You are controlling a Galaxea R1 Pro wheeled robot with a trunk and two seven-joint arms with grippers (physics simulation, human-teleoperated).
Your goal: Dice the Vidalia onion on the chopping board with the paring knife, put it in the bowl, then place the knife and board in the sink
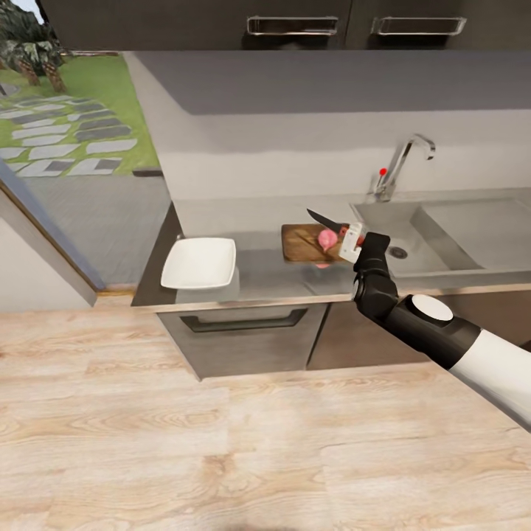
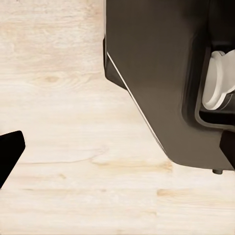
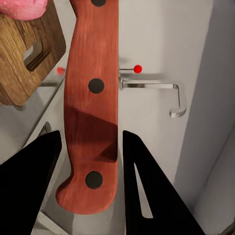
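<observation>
The pink-red Vidalia onion (image 1: 327,237) lies on the brown chopping board (image 1: 304,243), which rests on the grey countertop (image 1: 258,284) just left of the sink (image 1: 413,232). My right gripper (image 1: 352,242) is shut on the paring knife's red handle (image 3: 93,98), and the dark blade (image 1: 323,218) points left, just above the onion. In the right wrist view the black fingers (image 3: 29,186) flank the handle, with the onion (image 3: 22,7) and the board's slot end (image 3: 29,54) beyond. The white bowl (image 1: 199,262) sits at the counter's left end. The black fingertips (image 2: 10,152) of my left gripper are wide apart, one over the wooden floor and one over my dark base.
The chrome tap (image 1: 402,162) with its red dot (image 1: 382,171) stands behind the basin. Dark cabinet fronts (image 1: 243,332) run under the counter, and pale wooden floor (image 1: 221,457) lies in front. A glass door to a garden (image 1: 66,125) is at the left. Wall cupboards (image 1: 295,22) hang above.
</observation>
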